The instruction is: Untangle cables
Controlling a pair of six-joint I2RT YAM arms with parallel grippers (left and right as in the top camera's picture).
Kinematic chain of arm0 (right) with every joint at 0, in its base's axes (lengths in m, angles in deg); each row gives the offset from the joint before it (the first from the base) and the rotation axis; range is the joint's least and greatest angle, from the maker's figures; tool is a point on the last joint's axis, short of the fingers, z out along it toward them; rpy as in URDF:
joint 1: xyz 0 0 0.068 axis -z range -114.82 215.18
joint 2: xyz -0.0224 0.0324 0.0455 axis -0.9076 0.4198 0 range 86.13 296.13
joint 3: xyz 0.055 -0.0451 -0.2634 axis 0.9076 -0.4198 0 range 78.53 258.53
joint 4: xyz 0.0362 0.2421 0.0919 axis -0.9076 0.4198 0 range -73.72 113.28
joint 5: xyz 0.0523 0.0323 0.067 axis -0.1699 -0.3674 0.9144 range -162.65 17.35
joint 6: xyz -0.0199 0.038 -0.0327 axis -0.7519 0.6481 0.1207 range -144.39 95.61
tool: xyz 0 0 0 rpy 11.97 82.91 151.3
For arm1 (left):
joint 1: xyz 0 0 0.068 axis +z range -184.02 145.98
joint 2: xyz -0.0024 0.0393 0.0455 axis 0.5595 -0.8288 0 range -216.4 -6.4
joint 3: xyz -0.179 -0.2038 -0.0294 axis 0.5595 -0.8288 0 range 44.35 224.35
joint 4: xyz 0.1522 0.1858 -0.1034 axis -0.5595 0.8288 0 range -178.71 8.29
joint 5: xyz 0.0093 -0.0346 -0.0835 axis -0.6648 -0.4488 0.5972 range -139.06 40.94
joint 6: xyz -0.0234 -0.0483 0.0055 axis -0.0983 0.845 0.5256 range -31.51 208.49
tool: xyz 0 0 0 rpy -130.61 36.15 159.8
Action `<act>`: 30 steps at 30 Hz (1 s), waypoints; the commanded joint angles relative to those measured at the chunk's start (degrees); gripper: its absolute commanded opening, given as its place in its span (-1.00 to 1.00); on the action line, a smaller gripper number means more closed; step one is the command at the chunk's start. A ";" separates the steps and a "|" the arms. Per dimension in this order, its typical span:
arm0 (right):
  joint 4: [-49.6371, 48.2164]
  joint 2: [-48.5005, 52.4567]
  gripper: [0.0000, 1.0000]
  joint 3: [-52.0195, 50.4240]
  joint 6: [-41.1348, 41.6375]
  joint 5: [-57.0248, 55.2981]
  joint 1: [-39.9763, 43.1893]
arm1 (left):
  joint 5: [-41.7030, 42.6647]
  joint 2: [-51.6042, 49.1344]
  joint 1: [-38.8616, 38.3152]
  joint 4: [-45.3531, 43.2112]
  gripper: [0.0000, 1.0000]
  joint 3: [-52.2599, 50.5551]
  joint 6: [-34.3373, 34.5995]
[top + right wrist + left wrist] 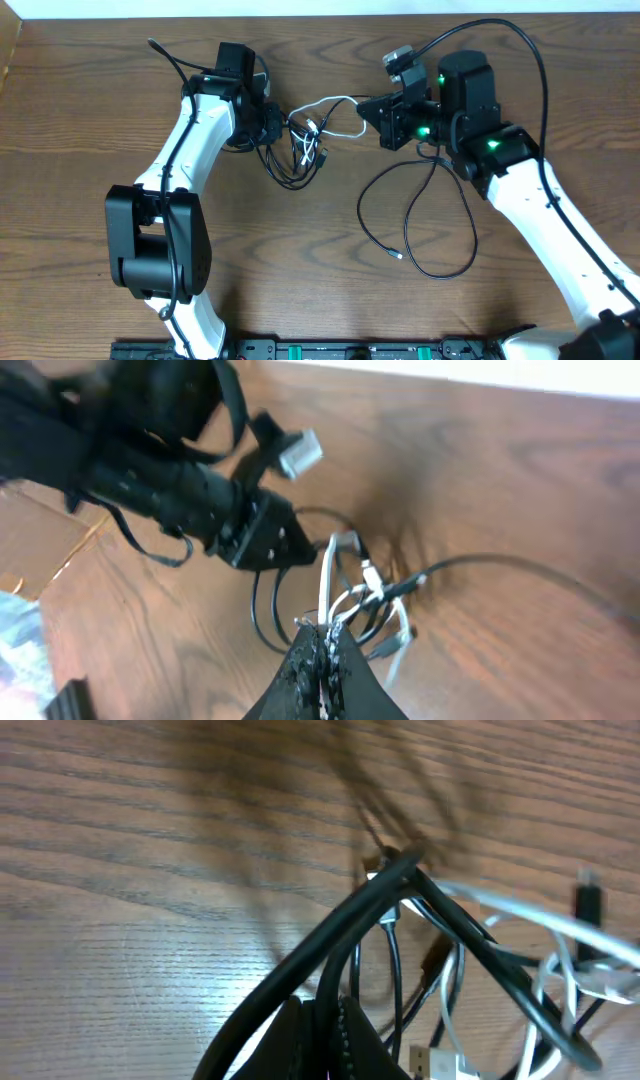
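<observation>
Black and white cables [305, 140], knotted into one small tangle, held up over the table [300, 300] between the two arms, a little left of centre.

- Black cables [350, 920]: two strands run side by side, taut, from the left end effector [325, 1015] up to a crossing point in the knot. Several slack black loops hang below the knot towards the near edge of the table.
- White cable [327, 575]: rises from the right end effector [322, 635] into the knot, where it curls in a few loose loops among the black strands. From overhead it arches across the gap between the two arms.
- Trailing black strand [360, 215]: leaves the right side and sweeps in wide curves over the table beneath the right arm, ending in a small plug [400, 256] lying free on the wood (its path into the knot cannot be followed under the arm).
- Small plug ends, black and silver, show inside the tangle; which cord each belongs to cannot be told.
- Left end effector: clenched on the black cables at the knot's left edge.
- Right end effector: clenched on the white cable at the knot's right edge.
- Table: brown wood grain, carrying both arms. The arms are white with black joints, and green lights [440, 78] glow on the right one.
</observation>
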 commanded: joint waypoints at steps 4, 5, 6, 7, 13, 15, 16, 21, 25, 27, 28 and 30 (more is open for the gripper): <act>-2.32 -13.81 -0.98 0.57 -9.64 -3.32 1.81 | -1.70 -0.85 -0.13 0.22 -0.85 -0.46 0.72; -2.34 -15.45 -0.98 0.57 -10.40 -4.83 2.03 | -1.70 -0.85 -0.13 0.22 -0.85 -0.46 0.72; -2.29 -17.38 -0.97 0.57 -10.99 -6.78 2.27 | -1.68 -0.85 -0.13 0.22 -0.85 -0.46 0.72; -2.14 -19.10 -0.98 0.57 -11.45 -8.59 2.54 | -1.68 -0.85 -0.13 0.20 -0.85 -0.46 0.72; 1.01 -26.03 -0.96 0.55 -11.98 -13.97 3.13 | -1.66 -0.85 -0.13 0.20 -0.84 -0.46 0.72; 2.97 -26.38 -0.52 0.55 -11.98 -13.97 3.13 | -1.66 -0.85 -0.13 0.17 -0.84 -0.46 0.72; 4.00 -26.29 -0.35 0.55 -11.96 -13.94 3.13 | -1.66 -0.85 -0.13 0.17 -0.84 -0.46 0.72; 8.26 -23.93 0.38 0.55 -11.91 -13.68 3.13 | -1.66 -0.85 -0.13 0.17 -0.84 -0.46 0.72; 10.40 -20.87 0.83 0.55 -11.91 -10.86 3.13 | -1.66 -0.85 -0.13 0.20 -0.84 -0.46 0.72; 10.43 -19.28 0.99 0.55 -11.91 -8.17 3.10 | -1.66 -0.85 -0.13 0.20 -0.84 -0.46 0.72; 10.40 -18.60 0.99 0.55 -11.91 -6.88 3.10 | -1.66 -0.85 -0.13 0.20 -0.84 -0.46 0.72; 10.40 -17.00 0.99 0.55 -11.74 -4.48 3.10 | -1.66 -0.85 -0.13 0.17 -0.84 -0.46 0.72</act>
